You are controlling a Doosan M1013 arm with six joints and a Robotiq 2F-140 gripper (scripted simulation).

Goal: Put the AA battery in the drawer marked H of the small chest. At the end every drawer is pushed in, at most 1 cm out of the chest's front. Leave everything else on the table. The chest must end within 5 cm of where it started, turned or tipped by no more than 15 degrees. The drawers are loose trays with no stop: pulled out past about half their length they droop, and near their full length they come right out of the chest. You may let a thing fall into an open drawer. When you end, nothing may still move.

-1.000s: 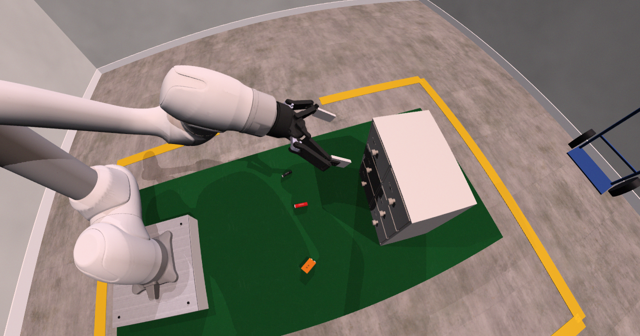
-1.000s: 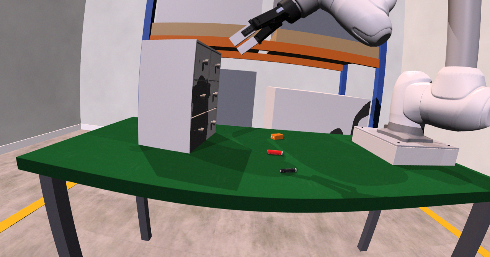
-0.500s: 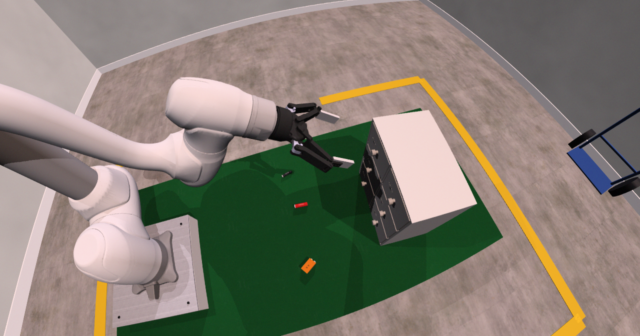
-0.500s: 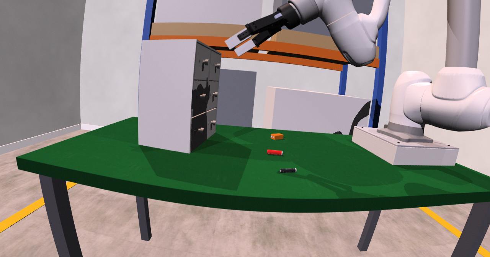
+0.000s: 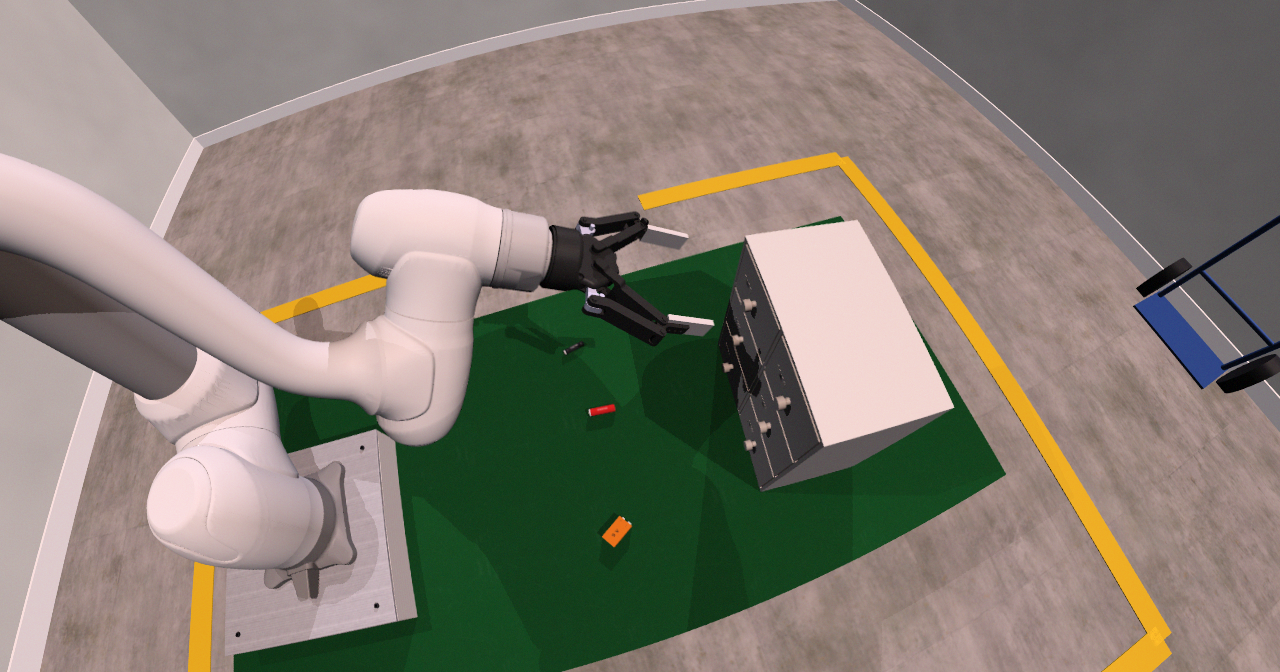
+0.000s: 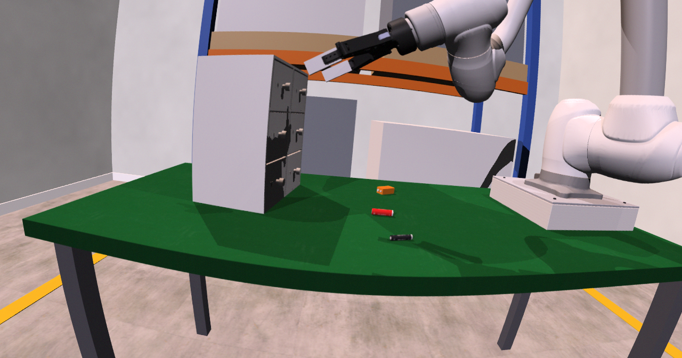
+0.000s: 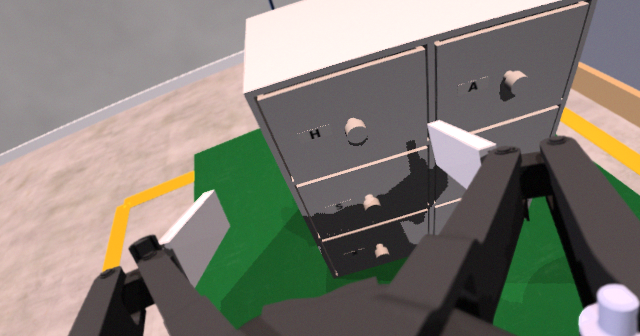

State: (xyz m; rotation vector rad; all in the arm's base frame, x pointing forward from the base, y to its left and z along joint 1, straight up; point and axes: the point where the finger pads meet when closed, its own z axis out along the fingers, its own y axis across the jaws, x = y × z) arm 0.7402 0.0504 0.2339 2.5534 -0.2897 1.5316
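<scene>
The small chest [image 5: 841,328] [image 6: 231,131] [image 7: 340,51] stands upright with its drawers in. Drawer H [image 7: 385,86] [image 5: 749,305] [image 6: 286,87] is the top left one in the wrist view, with a round knob [image 7: 356,131]. My gripper [image 5: 699,279] [image 6: 316,72] [image 7: 324,177] is open and empty, in front of the chest near its top; in the wrist view the H knob shows between the fingers, farther off. A thicker red battery [image 5: 601,410] [image 6: 382,211] and a slimmer black battery [image 5: 573,347] [image 6: 400,237] lie on the table. Their labels are too small to read.
An orange block battery [image 5: 616,531] [image 6: 385,190] lies on the green table [image 5: 501,525] [image 6: 143,241]. Drawer A [image 7: 540,51] is beside H, with more knobbed drawers below. The arm's base plate [image 5: 313,614] [image 6: 591,217] stands at the table's other end.
</scene>
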